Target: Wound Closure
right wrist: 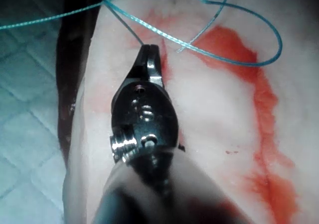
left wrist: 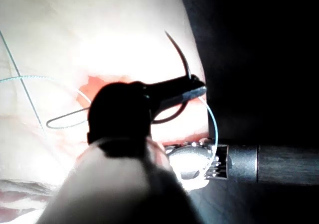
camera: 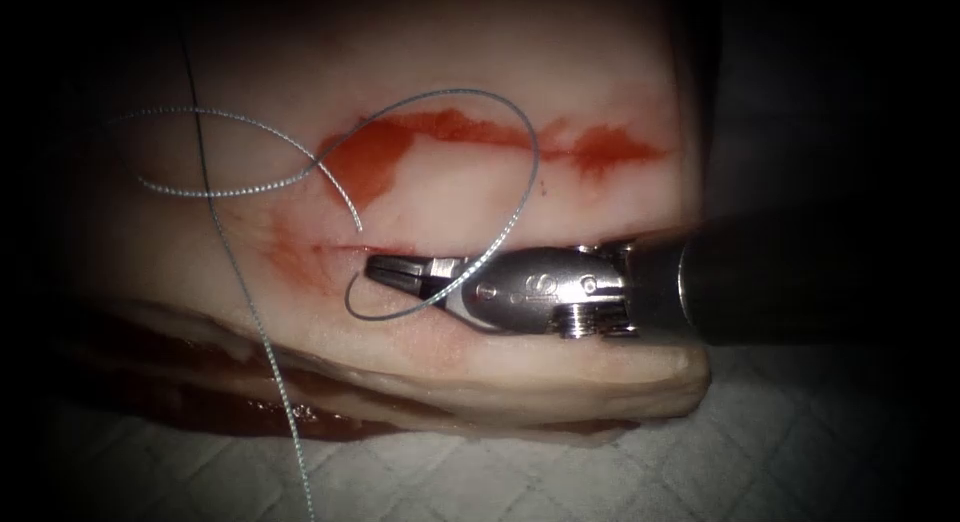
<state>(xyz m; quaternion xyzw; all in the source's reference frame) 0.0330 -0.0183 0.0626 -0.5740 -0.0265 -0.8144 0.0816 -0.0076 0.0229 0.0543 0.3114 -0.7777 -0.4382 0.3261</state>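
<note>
White quilted pad (camera: 500, 472) with a diamond-stitch pattern covers the surface in the endoscope view, running along the near edge of the field. Same pad (right wrist: 25, 134) seen in the right wrist view. Background beyond is dark.

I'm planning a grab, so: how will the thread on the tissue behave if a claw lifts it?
Probably floppy: the thread lies in loose loops across the tissue. Likely light, being so thin. Its twisted surface may grip, though wet red fluid could make it slippery.
</note>
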